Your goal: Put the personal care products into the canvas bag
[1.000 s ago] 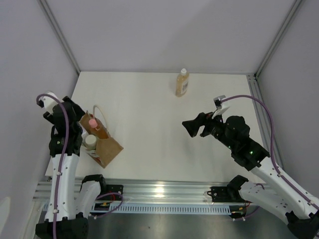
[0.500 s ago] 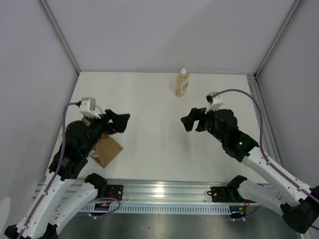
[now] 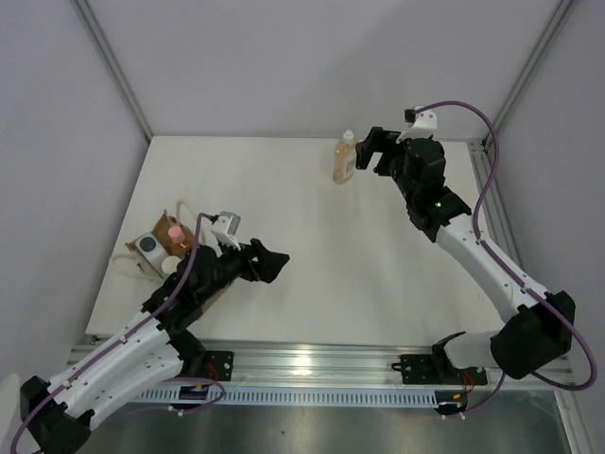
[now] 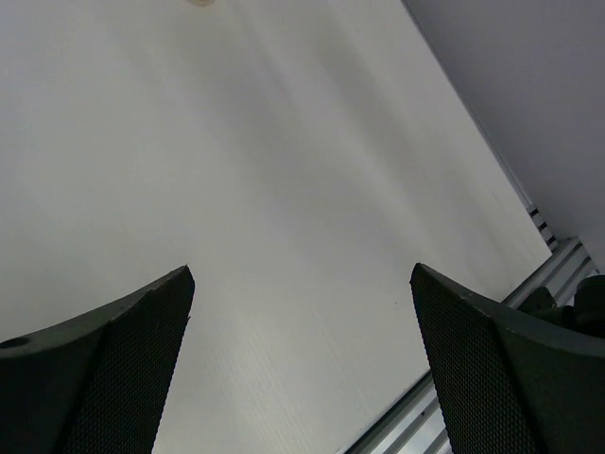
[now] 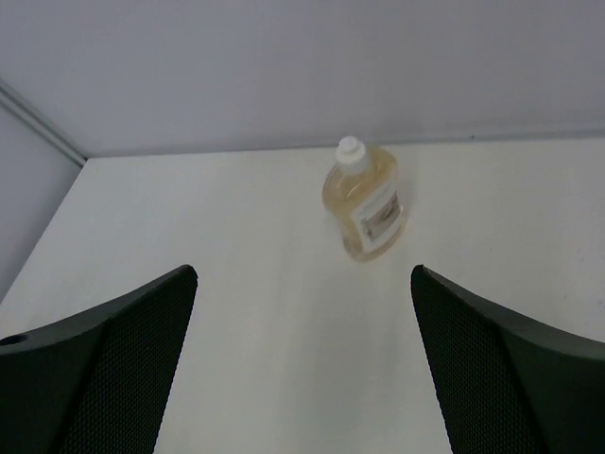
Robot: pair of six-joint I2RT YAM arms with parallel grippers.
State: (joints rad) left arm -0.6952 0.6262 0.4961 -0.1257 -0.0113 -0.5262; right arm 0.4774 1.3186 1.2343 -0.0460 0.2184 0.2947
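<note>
Bottle [image 3: 346, 159], cream-capped, upright on table [image 3: 378, 251] near spread right gripper [image 3: 365, 151]

Glossy plastic amber bottle [image 5: 367, 203], smooth matt white table [image 3: 312, 227], shiny metal rail [image 3: 312, 360]

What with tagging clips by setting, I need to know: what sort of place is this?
Probably a robotics lab test cell, not a home: a white table walled by plain grey panels, arms bolted to an aluminium rail, and an amber bottle set out as a prop.
</note>
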